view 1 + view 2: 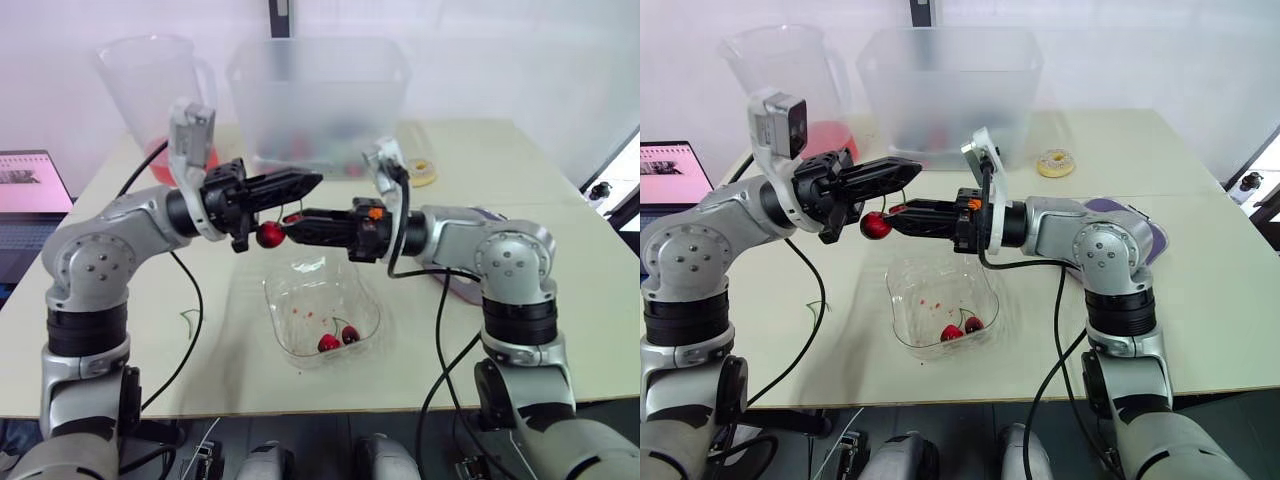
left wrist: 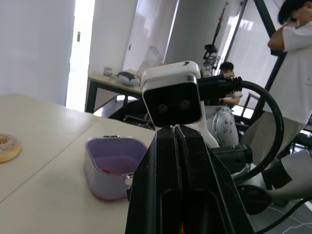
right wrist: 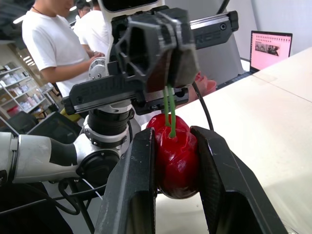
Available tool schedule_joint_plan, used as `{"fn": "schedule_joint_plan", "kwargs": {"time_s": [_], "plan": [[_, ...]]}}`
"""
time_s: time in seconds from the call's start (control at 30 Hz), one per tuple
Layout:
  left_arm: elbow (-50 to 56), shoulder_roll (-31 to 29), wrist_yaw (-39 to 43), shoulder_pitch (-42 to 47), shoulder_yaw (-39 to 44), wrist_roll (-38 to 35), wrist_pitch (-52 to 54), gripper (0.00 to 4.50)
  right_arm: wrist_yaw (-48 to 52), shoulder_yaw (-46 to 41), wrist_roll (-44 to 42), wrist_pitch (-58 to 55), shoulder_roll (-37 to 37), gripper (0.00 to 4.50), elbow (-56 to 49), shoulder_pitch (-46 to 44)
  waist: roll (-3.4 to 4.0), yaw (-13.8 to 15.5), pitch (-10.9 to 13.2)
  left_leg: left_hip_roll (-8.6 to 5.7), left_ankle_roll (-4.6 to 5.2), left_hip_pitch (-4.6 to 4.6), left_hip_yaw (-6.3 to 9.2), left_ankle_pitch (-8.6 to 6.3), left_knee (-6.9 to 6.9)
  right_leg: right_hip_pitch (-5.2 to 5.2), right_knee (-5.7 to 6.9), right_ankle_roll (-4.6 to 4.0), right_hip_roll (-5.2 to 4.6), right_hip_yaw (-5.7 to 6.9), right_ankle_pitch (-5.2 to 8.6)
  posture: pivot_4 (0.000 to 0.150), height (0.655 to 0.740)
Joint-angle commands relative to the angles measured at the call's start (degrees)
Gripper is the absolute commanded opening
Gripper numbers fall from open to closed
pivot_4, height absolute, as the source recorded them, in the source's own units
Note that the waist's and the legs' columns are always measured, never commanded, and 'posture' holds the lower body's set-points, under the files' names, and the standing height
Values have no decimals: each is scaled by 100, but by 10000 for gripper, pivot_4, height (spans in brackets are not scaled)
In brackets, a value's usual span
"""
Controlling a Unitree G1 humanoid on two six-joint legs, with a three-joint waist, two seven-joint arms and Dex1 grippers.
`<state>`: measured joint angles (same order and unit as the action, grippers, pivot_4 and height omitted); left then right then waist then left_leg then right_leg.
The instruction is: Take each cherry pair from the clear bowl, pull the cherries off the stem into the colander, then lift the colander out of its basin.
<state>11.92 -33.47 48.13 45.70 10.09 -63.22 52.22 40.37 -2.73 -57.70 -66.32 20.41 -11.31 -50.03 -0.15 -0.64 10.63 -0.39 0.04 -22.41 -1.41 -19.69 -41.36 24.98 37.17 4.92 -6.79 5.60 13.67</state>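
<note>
A red cherry hangs in the air above the clear bowl. My right gripper is shut on the cherry, one finger on each side. The cherry's green stem runs up into my left gripper, whose fingers are shut on it. One more cherry pair lies in the bowl's near end. The purple colander stands in its basin on the table at my right, mostly hidden behind my right arm in the eye views.
A large frosted tub and a clear pitcher with something red in its base stand at the back. A donut lies back right, a laptop sits off the left edge. A loose stem lies left of the bowl. People stand off to my sides.
</note>
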Motion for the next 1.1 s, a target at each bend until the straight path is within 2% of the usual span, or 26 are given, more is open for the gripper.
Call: {"fn": "schedule_joint_plan", "kwargs": {"time_s": [0.03, 0.4, 0.6, 0.67, 0.77, 0.83, 0.93, 1.1], "plan": [[61, -5, 47, 109, 87, -22, -106, 0, 88, 21, -7, 82, 135, 6727, -195, 38, 0, 2, 0, 0, 0, 0, 0, 0, 0, 0, 0, 0, 0, 0, 0, 1500, 6886], [-26, 47, 84, 201, 106, 9, -162, 0, 892, 681, 487, 342, 1045, 6727, -417, 376, 0, 1, 0, 0, 1, 0, 1, 0, 0, 0, -6, 0, 0, 0, 0, 1500, 6886], [-9, 45, 61, 163, 125, 15, -181, 0, 1058, 356, 473, 416, 1303, 6727, -264, 386, -1, 9, 0, 1, 1, 0, 0, 0, 1, 1, -6, 0, 0, 0, 0, 1500, 6886], [4, 28, 40, 114, 159, 24, -196, 0, 1248, 39, 707, 632, 1821, 6727, 69, 325, -2, 38, 1, 0, 1, 0, 1, 0, -1, -1, -7, 0, -1, 0, 0, 1500, 6886], [14, 13, 8, 46, 200, 38, -221, 0, 1426, -203, 1210, 1077, 2549, 6727, 783, 169, -3, 112, 2, -7, 4, -1, -2, -2, -5, -4, -12, 0, -5, -2, 0, 1500, 6886], [23, 21, -19, -31, 224, 69, -275, 0, 1665, -170, 1917, 1681, 3306, 6727, 1584, 85, -3, 144, 3, -7, 4, -1, -3, -2, -8, -3, -13, 0, -5, -3, 0, 1500, 6886], [32, 42, -52, -109, 217, 108, -336, 0, 1918, 239, 2922, 2533, 3992, 6727, 2439, 153, -5, 136, 5, -7, 5, -2, -3, -2, -7, -3, -14, 0, -4, -2, 0, 1500, 6886], [123, 107, -73, -286, 121, 245, -449, 0, 1976, 810, 4215, 3726, 4219, 6727, 3603, 553, -6, 79, 5, 4, 5, 8, -16, -2, 0, -3, -12, 0, -2, -5, 0, 1500, 6886]]}}
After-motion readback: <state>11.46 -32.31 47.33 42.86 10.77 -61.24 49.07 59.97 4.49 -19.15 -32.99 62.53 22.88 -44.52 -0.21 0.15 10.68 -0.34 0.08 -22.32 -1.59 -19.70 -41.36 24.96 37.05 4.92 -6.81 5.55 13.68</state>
